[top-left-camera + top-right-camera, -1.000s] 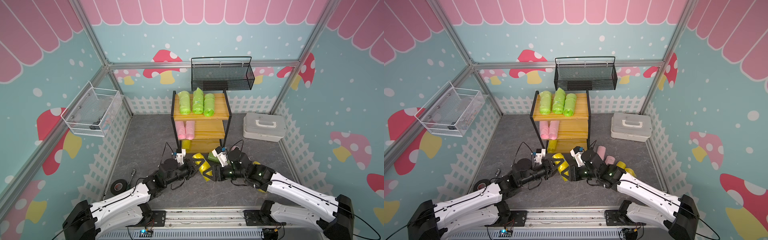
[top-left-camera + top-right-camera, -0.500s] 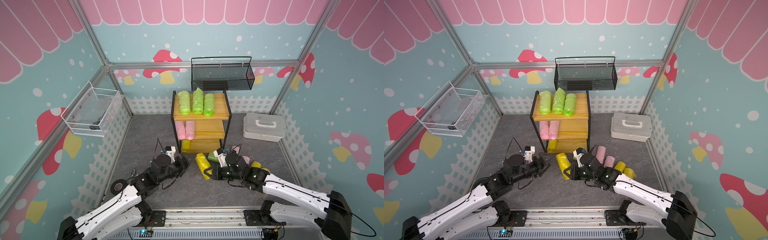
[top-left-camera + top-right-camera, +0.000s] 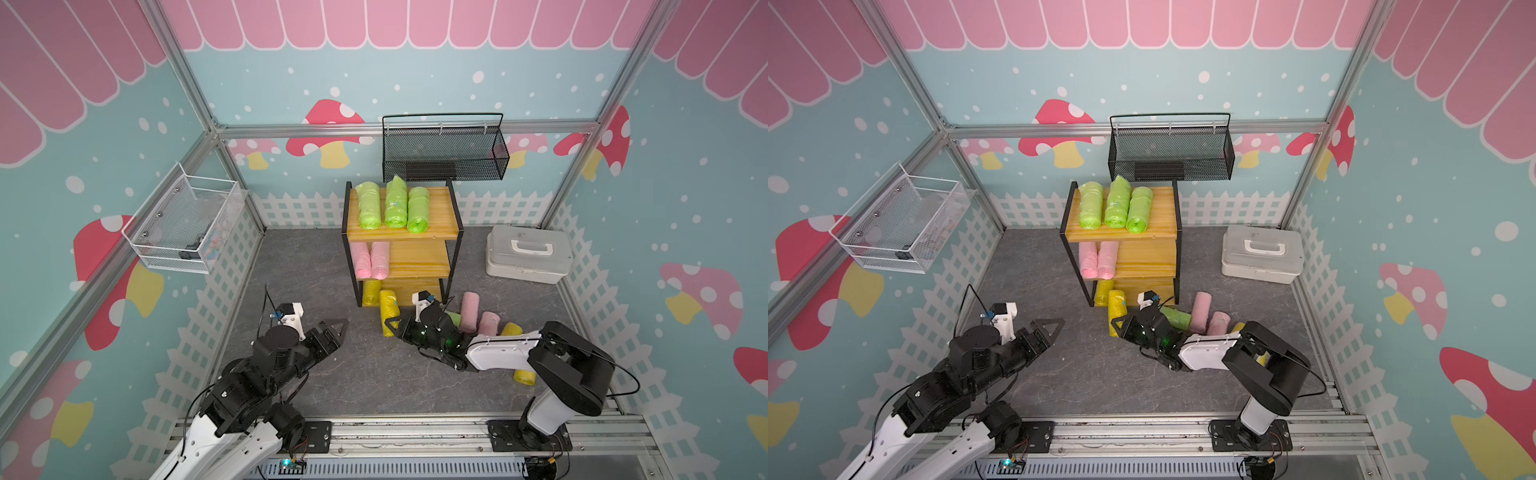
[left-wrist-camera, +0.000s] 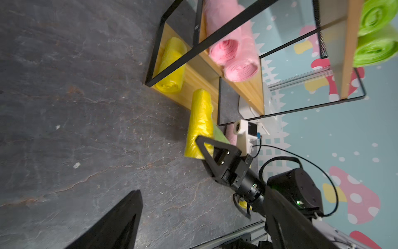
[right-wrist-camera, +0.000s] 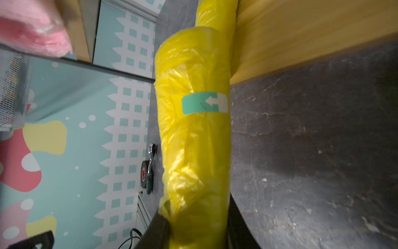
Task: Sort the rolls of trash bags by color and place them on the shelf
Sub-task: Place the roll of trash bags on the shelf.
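Observation:
In both top views the shelf [image 3: 432,210] [image 3: 1158,212] carries three lime green rolls [image 3: 395,205] on its top board. Two pink rolls [image 3: 370,259] lie on the middle board and one yellow roll [image 3: 371,291] on the bottom one. My right gripper [image 3: 395,326] [image 5: 193,217] is shut on the near end of another yellow roll [image 3: 388,309] [image 5: 193,129]; its far end reaches the bottom board's front edge. My left gripper [image 3: 334,332] is open and holds nothing, off to the left over the bare floor. Both of its fingers [image 4: 120,220] show in the left wrist view.
On the floor right of the shelf lie a green roll [image 3: 456,319], two pink rolls [image 3: 469,307] and two yellow rolls [image 3: 512,329]. A white case [image 3: 528,253] stands at the back right. A black mesh basket [image 3: 444,153] and a white wire basket [image 3: 183,226] hang on the walls.
My left gripper let go of the yellow roll, opened and drew back to the left. My right gripper closed on that roll and carried it toward the shelf's bottom board.

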`<action>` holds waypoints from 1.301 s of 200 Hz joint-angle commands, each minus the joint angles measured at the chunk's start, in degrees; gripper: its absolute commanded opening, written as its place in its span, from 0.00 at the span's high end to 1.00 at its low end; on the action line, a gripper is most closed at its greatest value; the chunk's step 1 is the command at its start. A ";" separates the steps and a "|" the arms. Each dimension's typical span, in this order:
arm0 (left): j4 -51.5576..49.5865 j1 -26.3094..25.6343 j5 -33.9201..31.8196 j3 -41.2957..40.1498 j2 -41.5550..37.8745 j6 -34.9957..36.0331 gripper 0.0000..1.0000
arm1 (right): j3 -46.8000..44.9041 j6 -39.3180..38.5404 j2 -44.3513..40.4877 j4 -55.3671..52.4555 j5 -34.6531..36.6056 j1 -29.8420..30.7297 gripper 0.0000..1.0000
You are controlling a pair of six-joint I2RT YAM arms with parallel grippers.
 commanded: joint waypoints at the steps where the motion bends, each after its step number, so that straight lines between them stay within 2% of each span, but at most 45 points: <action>1: -2.12 0.24 1.03 -0.44 -0.74 0.47 0.10 | 2.34 5.12 4.56 15.94 2.41 -1.91 1.00; 53: -2.13 0.24 1.26 -0.08 -0.75 1.42 0.10 | 8.22 8.93 16.80 25.52 -1.37 -6.14 1.00; 92: -2.15 0.26 1.49 -0.61 0.02 1.51 0.10 | 12.03 9.18 19.14 21.72 -3.63 -8.85 0.99; 130: -1.52 0.25 1.58 -0.11 1.77 1.89 0.10 | 15.85 8.86 20.23 15.45 -6.64 -10.98 0.87; 147: -1.13 0.26 1.82 0.17 2.80 2.06 0.09 | 17.47 7.94 19.90 11.21 -7.63 -11.37 0.75; 180: -0.32 0.24 2.35 0.20 4.17 2.07 0.09 | 19.92 6.83 19.90 3.73 -9.17 -11.41 0.62; 211: 0.25 0.24 2.66 -0.17 4.18 1.69 0.09 | 19.85 7.22 20.23 1.54 -9.18 -11.73 0.42; 260: 0.13 0.21 3.32 -0.44 3.53 1.43 0.08 | 17.25 7.06 18.10 -0.09 -9.52 -12.39 0.34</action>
